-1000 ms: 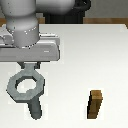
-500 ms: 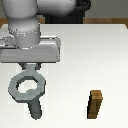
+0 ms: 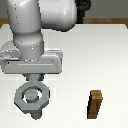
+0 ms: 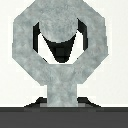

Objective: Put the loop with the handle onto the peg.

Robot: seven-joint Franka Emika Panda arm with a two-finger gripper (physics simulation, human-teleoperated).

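A white robot arm reaches down over a white table (image 3: 107,55), near the edge at the exterior view's left. Its gripper (image 3: 34,79) sits just above a flat grey loop (image 3: 32,96), roughly octagonal with a round hole. The loop's short handle (image 3: 36,114) points toward the far edge. A round grey peg (image 3: 32,94) shows inside the hole; in the wrist view the peg (image 4: 59,26) fills the upper part of the loop (image 4: 25,45), with dark gaps around it. The fingers show on either side of the handle, so they appear to grip the loop. A brown block (image 3: 95,104) stands upright, well apart, toward the near edge at the exterior view's right.
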